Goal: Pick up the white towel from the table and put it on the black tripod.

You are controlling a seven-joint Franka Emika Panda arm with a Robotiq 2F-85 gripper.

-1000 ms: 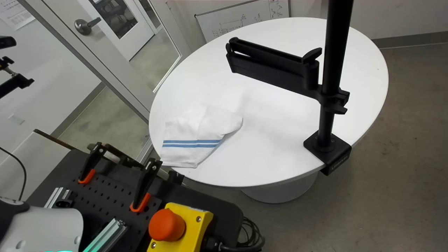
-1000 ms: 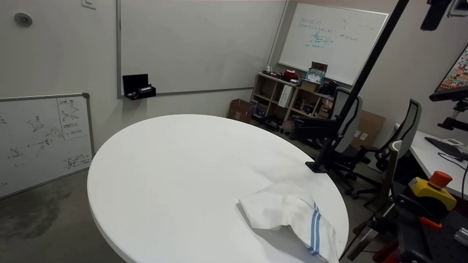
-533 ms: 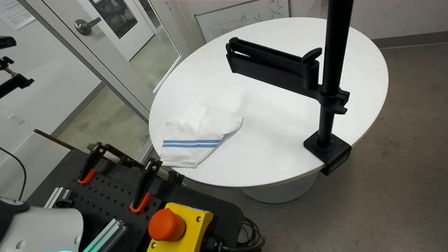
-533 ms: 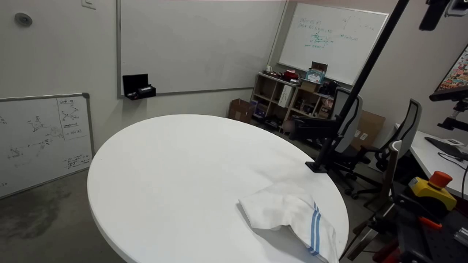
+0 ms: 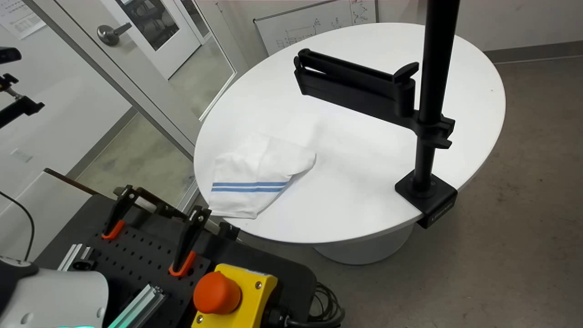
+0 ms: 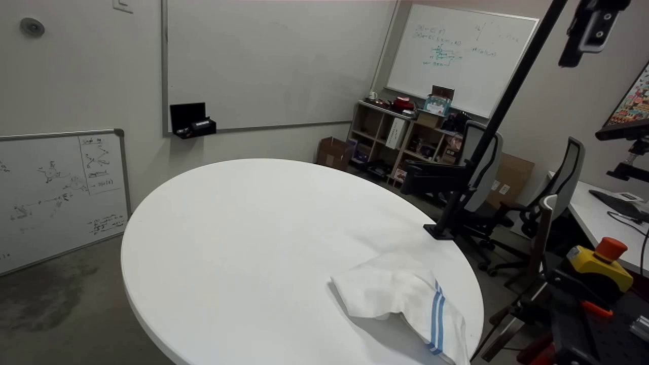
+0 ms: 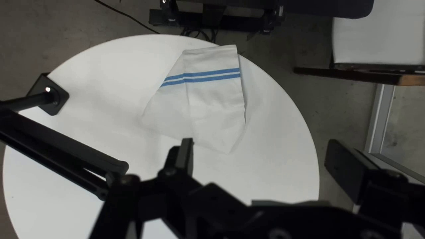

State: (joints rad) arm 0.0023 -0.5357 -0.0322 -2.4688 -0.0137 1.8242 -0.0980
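Observation:
The white towel (image 5: 262, 161) with two blue stripes lies loosely folded near the edge of the round white table (image 5: 360, 196). It also shows in an exterior view (image 6: 390, 291) and in the wrist view (image 7: 212, 103). The black tripod is a post (image 5: 432, 77) clamped to the table edge, with a folded black arm (image 5: 355, 86) sticking out over the table. It also shows in an exterior view (image 6: 512, 96) and at the left of the wrist view (image 7: 56, 146). My gripper (image 7: 260, 151) is open and empty, well above the table.
A black bench holds clamps (image 5: 184, 246) and a yellow box with a red button (image 5: 234, 291), beside the table's near edge. A glass door (image 5: 168, 68) stands behind. Part of my arm's end (image 6: 590, 35) shows at the top right in an exterior view. Chairs (image 6: 481, 162) stand behind the tripod.
My arm's end has come lower and further left at the top right of an exterior view. The towel and tripod have not moved.

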